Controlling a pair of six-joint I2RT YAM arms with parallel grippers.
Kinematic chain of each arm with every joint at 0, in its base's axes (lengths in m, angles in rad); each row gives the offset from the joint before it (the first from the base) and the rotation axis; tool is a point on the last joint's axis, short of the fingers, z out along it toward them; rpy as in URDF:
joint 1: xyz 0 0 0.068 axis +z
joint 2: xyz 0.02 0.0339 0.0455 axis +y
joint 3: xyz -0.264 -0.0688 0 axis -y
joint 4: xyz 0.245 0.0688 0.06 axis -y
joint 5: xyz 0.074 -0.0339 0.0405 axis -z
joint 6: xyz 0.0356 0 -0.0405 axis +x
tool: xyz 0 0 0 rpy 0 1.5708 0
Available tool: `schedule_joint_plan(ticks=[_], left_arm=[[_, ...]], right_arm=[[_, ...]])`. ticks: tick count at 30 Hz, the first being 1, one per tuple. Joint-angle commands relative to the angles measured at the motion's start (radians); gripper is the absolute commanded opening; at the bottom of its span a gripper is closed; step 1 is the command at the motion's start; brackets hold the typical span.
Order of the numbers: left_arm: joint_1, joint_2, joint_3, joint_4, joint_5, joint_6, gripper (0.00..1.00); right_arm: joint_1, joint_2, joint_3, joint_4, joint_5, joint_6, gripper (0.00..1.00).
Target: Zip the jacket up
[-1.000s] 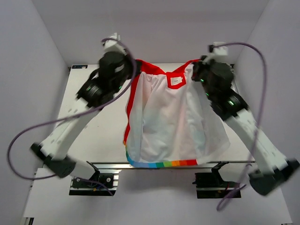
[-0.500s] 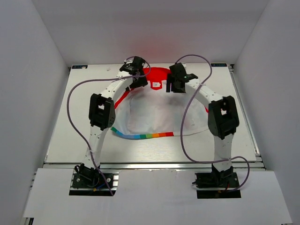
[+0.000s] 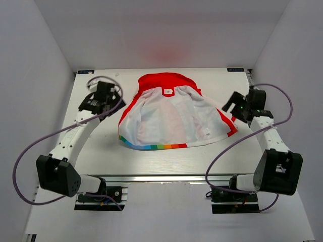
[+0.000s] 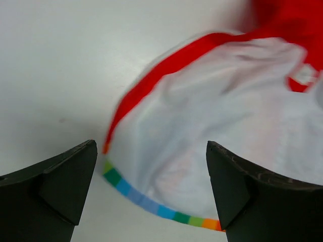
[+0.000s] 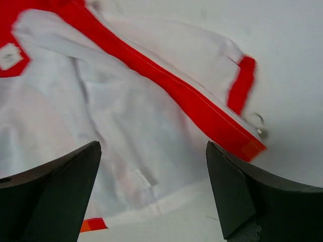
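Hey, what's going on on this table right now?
Two robot arms are set to zip a small jacket. It lies spread open on the table, white lining up, red hood toward the far edge, front edges wide apart, nothing zipped yet. The left claw and right claw are open, empty, off to either side.

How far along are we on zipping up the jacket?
Not zipped yet: the jacket lies spread flat on the table, white inside facing up. In hand: nothing; the left gripper and right gripper are both open, off to either side, apart from the cloth. Left: the zipping itself, since the two front halves lie wide apart and must be brought together, then zipped.
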Motion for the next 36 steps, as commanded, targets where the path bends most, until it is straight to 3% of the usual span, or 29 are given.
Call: schedule_joint_plan(ticks=[1, 2, 6, 10, 14, 18, 20, 21, 23, 24, 26, 27, 29, 33, 36], left_arm=[[0.149, -0.042, -0.25, 0.007, 0.083, -0.077, 0.98], [0.209, -0.061, -0.288, 0.027, 0.154, -0.074, 0.98], [0.228, -0.116, -0.436, 0.172, 0.255, -0.07, 0.98], [0.228, -0.031, -0.5, 0.243, 0.324, -0.05, 0.98], [0.226, 0.066, -0.54, 0.363, 0.499, -0.01, 0.98], [0.2, 0.121, -0.554, 0.407, 0.463, 0.002, 0.93], [0.179, 0.15, -0.556, 0.406, 0.428, 0.002, 0.82], [0.173, 0.163, -0.553, 0.398, 0.414, 0.001, 0.65], [0.166, 0.198, -0.543, 0.389, 0.388, -0.002, 0.46], [0.166, 0.209, -0.525, 0.371, 0.386, -0.002, 0.22], [0.166, 0.22, -0.499, 0.348, 0.353, -0.002, 0.0], [0.163, 0.22, -0.455, 0.304, 0.335, -0.004, 0.0], [0.154, 0.207, -0.4, 0.241, 0.249, -0.007, 0.0], [0.021, 0.146, -0.196, -0.032, -0.072, -0.076, 0.0], [-0.138, 0.109, -0.064, -0.073, -0.177, -0.085, 0.0]], right_arm=[[-0.107, -0.016, -0.103, -0.018, -0.08, 0.021, 0.89], [-0.12, -0.027, -0.154, -0.001, -0.065, 0.037, 0.89], [-0.175, 0.005, -0.219, 0.049, -0.028, 0.051, 0.89], [-0.195, 0.094, -0.206, 0.063, 0.001, 0.058, 0.88], [-0.196, 0.169, -0.191, 0.091, -0.023, 0.058, 0.87], [-0.193, 0.22, -0.197, 0.131, -0.048, 0.061, 0.82], [-0.19, 0.241, -0.202, 0.147, -0.057, 0.06, 0.79], [-0.186, 0.246, -0.206, 0.157, -0.057, 0.06, 0.76], [-0.181, 0.26, -0.22, 0.186, -0.06, 0.064, 0.7], [-0.176, 0.263, -0.223, 0.193, -0.065, 0.064, 0.57], [-0.175, 0.272, -0.228, 0.21, -0.08, 0.055, 0.39], [-0.17, 0.271, -0.228, 0.212, -0.086, 0.054, 0.19], [-0.163, 0.237, -0.231, 0.215, -0.05, 0.048, 0.02], [-0.118, 0.125, -0.237, 0.184, 0.061, 0.038, 0.0], [-0.086, 0.039, -0.235, 0.136, 0.133, 0.037, 0.0]])
